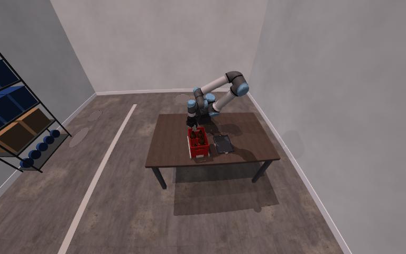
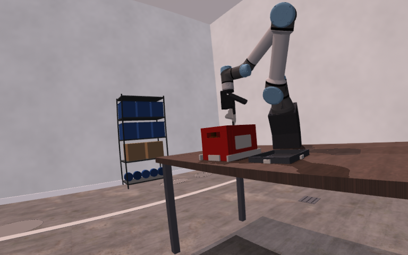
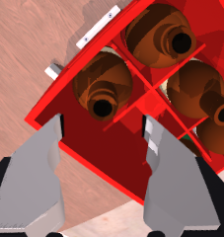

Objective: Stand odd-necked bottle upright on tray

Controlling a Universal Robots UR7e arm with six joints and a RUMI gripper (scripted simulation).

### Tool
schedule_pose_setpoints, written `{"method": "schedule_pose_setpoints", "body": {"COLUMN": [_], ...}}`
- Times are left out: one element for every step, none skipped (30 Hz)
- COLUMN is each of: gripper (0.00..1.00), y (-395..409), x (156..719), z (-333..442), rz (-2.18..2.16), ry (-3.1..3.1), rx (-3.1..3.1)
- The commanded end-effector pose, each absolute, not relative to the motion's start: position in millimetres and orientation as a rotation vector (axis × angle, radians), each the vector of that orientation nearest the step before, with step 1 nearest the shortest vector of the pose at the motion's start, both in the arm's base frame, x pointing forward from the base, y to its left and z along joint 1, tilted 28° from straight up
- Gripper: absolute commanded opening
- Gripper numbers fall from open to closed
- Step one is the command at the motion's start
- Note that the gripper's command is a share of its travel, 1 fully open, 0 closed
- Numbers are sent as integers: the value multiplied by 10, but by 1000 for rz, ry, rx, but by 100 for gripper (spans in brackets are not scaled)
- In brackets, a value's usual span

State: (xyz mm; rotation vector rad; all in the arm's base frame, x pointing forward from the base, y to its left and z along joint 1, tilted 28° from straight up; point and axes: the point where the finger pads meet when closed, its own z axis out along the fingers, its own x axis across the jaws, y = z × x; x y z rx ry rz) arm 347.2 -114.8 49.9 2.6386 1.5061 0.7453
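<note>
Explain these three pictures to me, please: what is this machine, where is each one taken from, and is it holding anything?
The machine is a single jointed robot arm mounted at a table. One picture looks down from high up, one looks from beside the table, and the close one looks past the end effector from the wrist. On the table stand a red crate with brown bottles inside and, beside it, a dark, shallow tray. The two fingers stand apart with nothing between them, so nothing is held.
</note>
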Motion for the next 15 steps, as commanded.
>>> {"method": "schedule_pose_setpoints", "body": {"gripper": [38,38,38,38,38,38,38,38,38,38,38,38,38,38,38], "y": [-1127,-1124,-1121,-1119,-1116,-1114,-1113,-1111,-1110,-1108,-1106,-1104,-1104,-1104,-1102], "x": [3465,3466,3467,3469,3471,3474,3476,3479,3481,3484,3488,3491,3491,3491,3495], "z": [477,473,468,465,461,457,452,446,440,433,426,418,418,418,410], "rz": [748,748,748,748,748,748,748,748,748,748,748,748,748,748,748], "ry": [1507,1507,1508,1508,1508,1509,1509,1509,1509,1509,1509,1509,1509,1509,1509], "rx": [2642,2643,2643,2643,2643,2643,2643,2643,2643,2643,2643,2643,2643,2643,2643]}}
